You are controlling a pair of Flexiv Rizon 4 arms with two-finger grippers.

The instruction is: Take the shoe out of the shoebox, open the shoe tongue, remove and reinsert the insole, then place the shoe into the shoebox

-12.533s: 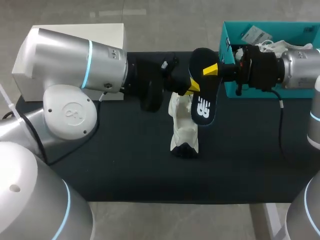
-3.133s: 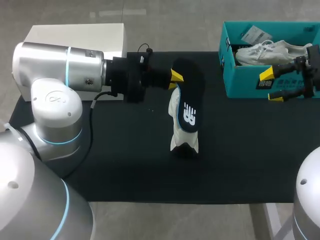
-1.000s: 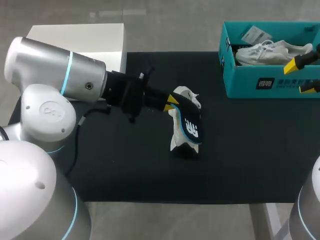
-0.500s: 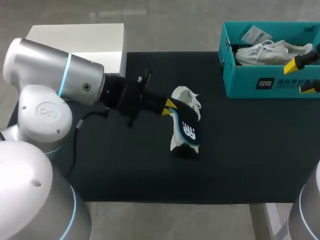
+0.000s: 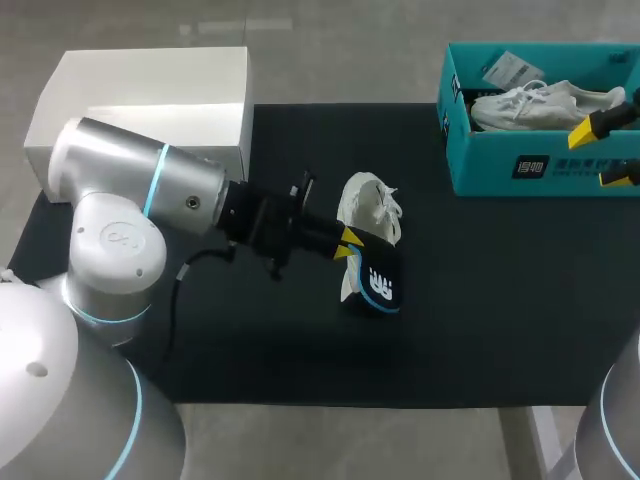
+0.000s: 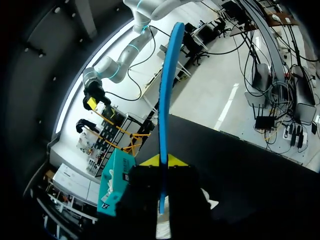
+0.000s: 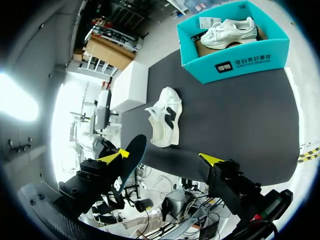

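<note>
While the left hand point(image 5: 347, 243) pinches the dark insole point(image 5: 378, 283) by one end, the insole's far end hangs in the air well above the white shoe point(image 5: 368, 205), which lies unheld on the bench point(image 5: 480, 320). The right hand point(image 5: 607, 152) hangs spread and empty beside the teal shoebox point(image 5: 520, 165), well apart from the shoe. Risk: pushing the insole in could slide the loose shoe or buckle the insole at the opening.

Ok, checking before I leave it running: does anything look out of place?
The black insole isn't seated in the white shoe; the left end effector pinches it over one end. Nothing else stands out.
</note>
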